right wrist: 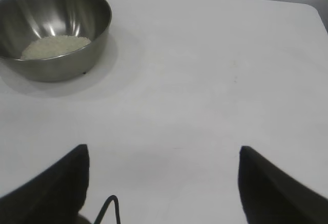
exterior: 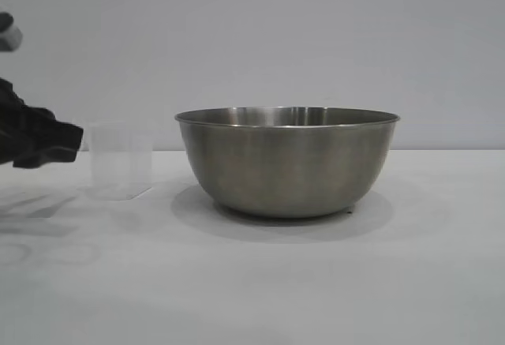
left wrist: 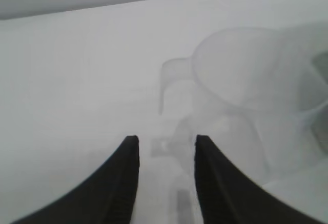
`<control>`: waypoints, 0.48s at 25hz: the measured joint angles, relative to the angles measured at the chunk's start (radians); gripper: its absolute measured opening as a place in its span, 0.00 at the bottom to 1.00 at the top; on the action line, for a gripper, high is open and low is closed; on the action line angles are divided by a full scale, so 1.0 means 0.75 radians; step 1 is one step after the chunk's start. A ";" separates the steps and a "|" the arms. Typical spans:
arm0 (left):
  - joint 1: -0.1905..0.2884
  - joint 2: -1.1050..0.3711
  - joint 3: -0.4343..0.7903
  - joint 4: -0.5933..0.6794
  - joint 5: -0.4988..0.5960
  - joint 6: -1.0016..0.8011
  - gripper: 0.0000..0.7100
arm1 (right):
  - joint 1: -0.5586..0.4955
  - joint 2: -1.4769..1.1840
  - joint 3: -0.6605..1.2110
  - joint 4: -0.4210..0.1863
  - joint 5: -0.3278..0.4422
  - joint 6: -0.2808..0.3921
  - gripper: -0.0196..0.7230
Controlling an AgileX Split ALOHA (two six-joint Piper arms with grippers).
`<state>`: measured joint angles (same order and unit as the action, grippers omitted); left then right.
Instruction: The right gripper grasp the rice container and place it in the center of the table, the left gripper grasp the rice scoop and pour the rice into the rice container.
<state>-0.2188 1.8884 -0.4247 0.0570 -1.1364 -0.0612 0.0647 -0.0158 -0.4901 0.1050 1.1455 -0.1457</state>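
With rice seen in the rice container, the left gripper, fingers narrow and empty, should be drawn clear of the rice scoop without nudging it

Matte black pincer fingers — tapered, ridged inside.

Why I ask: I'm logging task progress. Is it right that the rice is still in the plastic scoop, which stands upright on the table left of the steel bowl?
Not quite. The rice lies inside the steel bowl, as the right wrist view shows. The scoop does stand upright on the table, left of the bowl.
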 joint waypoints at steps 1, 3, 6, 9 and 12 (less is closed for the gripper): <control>0.000 -0.030 0.011 0.014 0.000 -0.009 0.30 | 0.000 0.000 0.000 0.000 0.000 0.000 0.79; 0.000 -0.080 0.024 0.045 0.000 -0.011 0.30 | 0.000 0.000 0.000 0.000 0.000 0.000 0.79; 0.000 -0.154 0.030 0.064 0.000 -0.015 0.30 | 0.000 0.000 0.000 0.000 0.000 0.000 0.79; 0.000 -0.230 0.030 0.074 0.000 -0.015 0.30 | 0.000 0.000 0.000 0.000 0.000 0.000 0.79; 0.000 -0.293 0.024 0.088 0.039 -0.015 0.30 | 0.000 0.000 0.000 0.000 0.000 0.000 0.79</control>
<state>-0.2188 1.6687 -0.4066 0.1232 -1.1070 -0.0724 0.0647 -0.0158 -0.4901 0.1050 1.1455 -0.1457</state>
